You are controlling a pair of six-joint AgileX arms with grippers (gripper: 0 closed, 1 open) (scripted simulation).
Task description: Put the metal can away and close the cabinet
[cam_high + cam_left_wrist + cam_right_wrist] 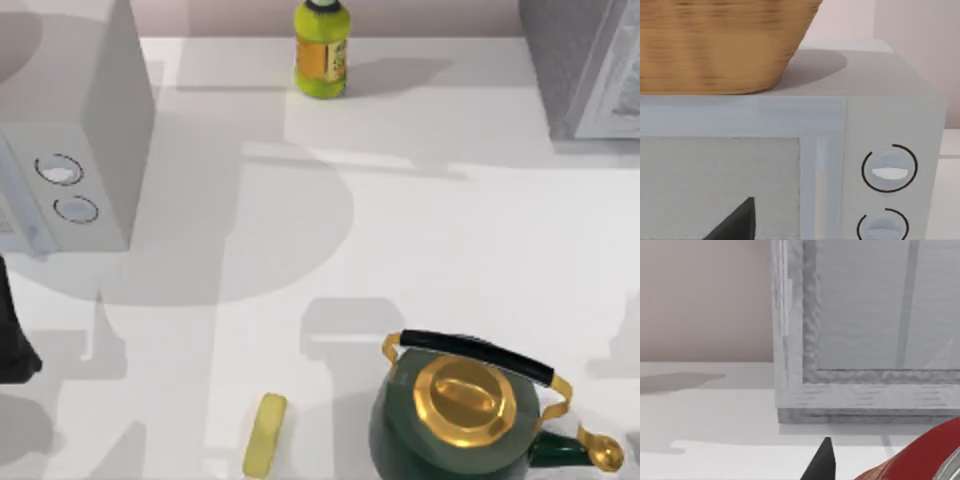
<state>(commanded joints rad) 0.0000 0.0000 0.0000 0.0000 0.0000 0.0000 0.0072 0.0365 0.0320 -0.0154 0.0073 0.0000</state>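
Note:
The metal can (927,452) shows as a red curved side with a silver rim, close to the camera in the right wrist view. My right gripper (885,474) is shut on it, and one dark fingertip (824,459) stands beside it. The can is held just in front of the grey cabinet (865,390), near its lower frame. In the top view the cabinet (590,70) stands at the table's far right corner. I cannot tell how its door stands. My left arm (15,330) is parked at the left edge, with its gripper (737,222) facing the microwave.
A white microwave (85,150) stands at the far left with a wicker basket (715,45) on top. A yellow-green bottle (321,50) stands at the back middle. A green and gold kettle (465,410) and a small yellow block (265,435) sit near the front edge.

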